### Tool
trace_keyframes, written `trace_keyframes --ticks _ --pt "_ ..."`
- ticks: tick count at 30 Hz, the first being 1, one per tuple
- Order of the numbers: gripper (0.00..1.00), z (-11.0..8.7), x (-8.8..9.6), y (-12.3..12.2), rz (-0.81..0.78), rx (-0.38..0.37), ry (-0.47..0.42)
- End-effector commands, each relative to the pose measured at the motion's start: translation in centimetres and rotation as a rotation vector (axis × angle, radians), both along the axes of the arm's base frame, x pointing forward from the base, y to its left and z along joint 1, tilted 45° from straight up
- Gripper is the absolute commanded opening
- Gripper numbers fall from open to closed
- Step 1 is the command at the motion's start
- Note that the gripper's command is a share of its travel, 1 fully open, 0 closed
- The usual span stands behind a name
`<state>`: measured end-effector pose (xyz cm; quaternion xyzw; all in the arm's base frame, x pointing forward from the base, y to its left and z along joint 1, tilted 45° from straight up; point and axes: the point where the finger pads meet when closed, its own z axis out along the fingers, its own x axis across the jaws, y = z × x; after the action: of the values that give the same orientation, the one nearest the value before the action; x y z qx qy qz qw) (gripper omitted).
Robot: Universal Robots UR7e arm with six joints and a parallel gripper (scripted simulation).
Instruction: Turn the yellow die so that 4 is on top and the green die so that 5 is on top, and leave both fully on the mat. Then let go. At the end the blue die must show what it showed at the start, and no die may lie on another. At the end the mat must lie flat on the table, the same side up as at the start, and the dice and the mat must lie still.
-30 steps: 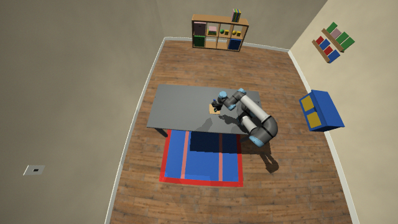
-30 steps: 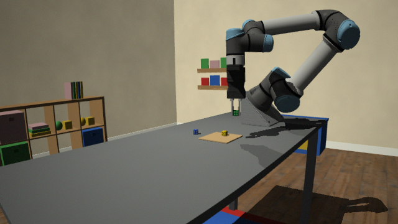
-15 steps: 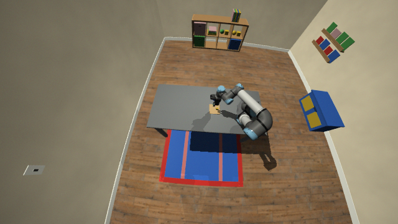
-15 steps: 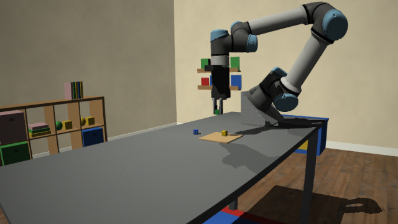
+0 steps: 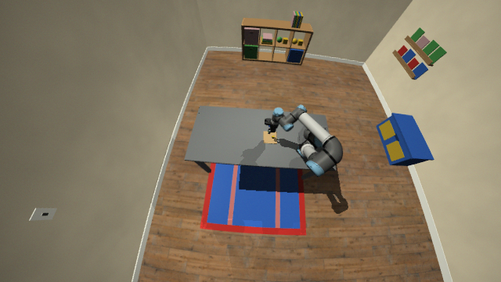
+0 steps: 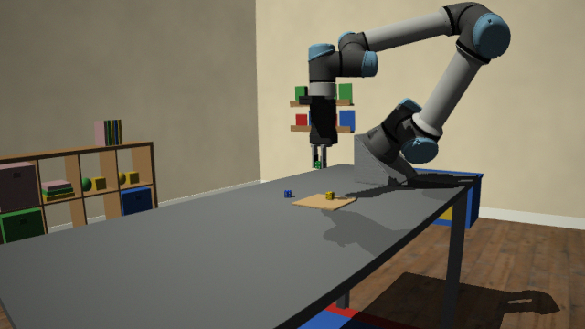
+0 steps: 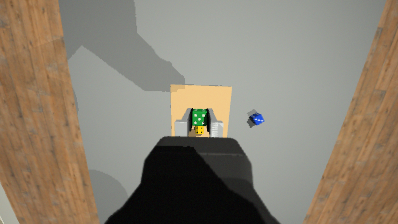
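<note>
Hand (image 6: pixel 319 167) (image 7: pixel 199 115) pinching green die (image 6: pixel 318 164) (image 7: pixel 199 117) aloft; blue die (image 6: pixel 288 194) (image 7: pixel 257 119) just beyond mat edge (image 5: pixel 267 140) (image 6: pixel 315 203) (image 7: pixel 200 95).

Claw (image 5: pixel 269 131) (image 6: pixel 318 166) (image 7: pixel 199 115) and gripped green die (image 6: pixel 318 164) (image 7: pixel 199 117) shifted sideways, nearer bookshelf (image 5: pixel 274 24) (image 6: pixel 73 152).
</note>
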<state>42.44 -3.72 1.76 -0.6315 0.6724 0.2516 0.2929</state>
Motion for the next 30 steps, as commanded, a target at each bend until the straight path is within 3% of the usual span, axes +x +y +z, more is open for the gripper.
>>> trace_keyframes --ticks 1,7,22,30 --pt "0.40 -0.3 0.1 0.3 -0.001 -0.001 0.000" --pt "0.40 -1.2 0.2 1.2 -0.001 -0.001 0.000" --pt "0.40 -5.8 0.9 5.9 -0.001 -0.001 0.000" --pt "0.40 -6.6 1.0 6.7 -0.001 -0.001 0.000"
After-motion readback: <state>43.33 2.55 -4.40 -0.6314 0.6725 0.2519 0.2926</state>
